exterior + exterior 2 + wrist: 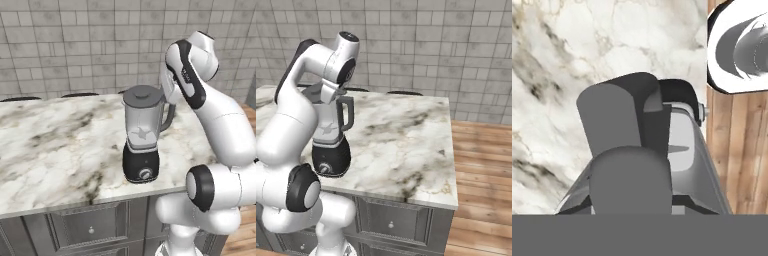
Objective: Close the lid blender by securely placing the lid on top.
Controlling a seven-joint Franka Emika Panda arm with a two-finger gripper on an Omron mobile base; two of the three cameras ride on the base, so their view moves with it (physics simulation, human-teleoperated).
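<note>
One blender (142, 142) stands upright near the front edge of the marble tabletop (55, 145), its long axis vertical. Its black base (141, 164) is at the bottom, with the silver dial (146, 174) facing the front edge. The tapered grey jar (143, 120) widens upward. Its side handle (169, 117) points toward the arm (220, 125) in the left base view; in the right base view the handle (346, 113) faces right, toward the open stretch of the tabletop (401, 140).

One lid (143, 95) lies flat and level on the jar's rim, with its small knob pointing straight up.

The arm bends over from the blender's handle side, with its wrist close behind the jar's top. In the left base view the hand is hidden behind the arm's own links, and in the right base view the blender (331, 145) is partly hidden behind the arm (291, 135). The hand view looks down from close above on the lid (619, 125), with the blender's base (679, 97) and the tabletop (572, 55) below it. The fingers cannot be made out clearly, so how far they are open, and whether they hold anything, I cannot tell.

There are dark round shapes (80, 94) at the tabletop's far edge by the tiled wall (80, 45). A wooden floor (481, 175) lies beside the counter.
</note>
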